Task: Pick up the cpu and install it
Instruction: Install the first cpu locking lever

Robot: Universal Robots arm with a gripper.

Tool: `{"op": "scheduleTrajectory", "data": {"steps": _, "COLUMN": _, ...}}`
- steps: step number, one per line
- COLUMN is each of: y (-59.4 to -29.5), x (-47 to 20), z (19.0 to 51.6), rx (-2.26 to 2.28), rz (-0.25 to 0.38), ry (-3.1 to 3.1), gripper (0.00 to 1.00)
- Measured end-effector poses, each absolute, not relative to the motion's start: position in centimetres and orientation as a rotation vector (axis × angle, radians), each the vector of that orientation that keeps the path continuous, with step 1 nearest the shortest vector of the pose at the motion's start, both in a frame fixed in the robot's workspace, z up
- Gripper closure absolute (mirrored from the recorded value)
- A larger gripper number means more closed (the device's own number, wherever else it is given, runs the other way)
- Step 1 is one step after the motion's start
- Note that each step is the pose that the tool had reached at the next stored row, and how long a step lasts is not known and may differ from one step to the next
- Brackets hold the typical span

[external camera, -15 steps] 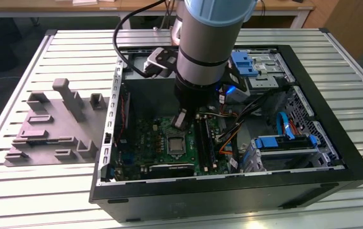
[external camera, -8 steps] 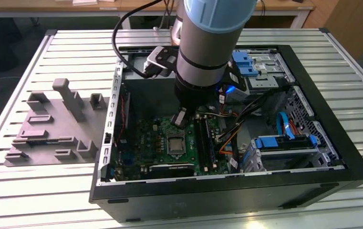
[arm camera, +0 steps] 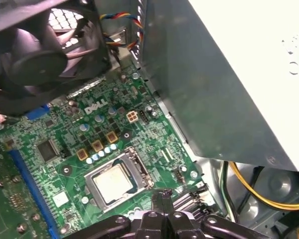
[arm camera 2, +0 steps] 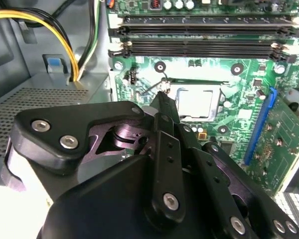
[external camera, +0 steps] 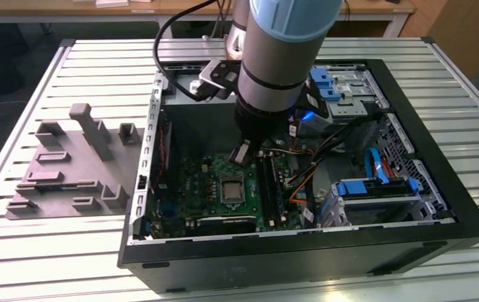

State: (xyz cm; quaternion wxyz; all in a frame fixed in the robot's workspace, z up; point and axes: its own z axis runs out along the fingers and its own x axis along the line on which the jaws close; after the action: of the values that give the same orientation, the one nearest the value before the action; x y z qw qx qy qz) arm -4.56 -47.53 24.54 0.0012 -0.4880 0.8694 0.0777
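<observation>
The cpu is a silvery square lying flat inside the metal socket frame on the green motherboard. It also shows as a bright square, the cpu, and as a small pale patch, the cpu. My gripper hangs inside the black computer case, just above the board. Its black fingers are shut together with nothing between them. In both wrist views the tip of the gripper stands at the socket's edge, beside a thin wire lever.
Black memory slots run beside the socket. Yellow cables and a metal box wall stand close to the arm, with a black fan over the board. Blue drive caddies sit in the case's right side. A grey plastic fixture lies outside on the slatted table.
</observation>
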Motion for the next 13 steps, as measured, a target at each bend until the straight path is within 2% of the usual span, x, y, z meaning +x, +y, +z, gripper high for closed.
{"op": "scheduleTrajectory", "data": {"steps": 13, "y": -46.39, "x": -3.48, "z": 24.51, "rx": -1.533, "rz": 0.237, "ry": 2.732, "gripper": 0.89}}
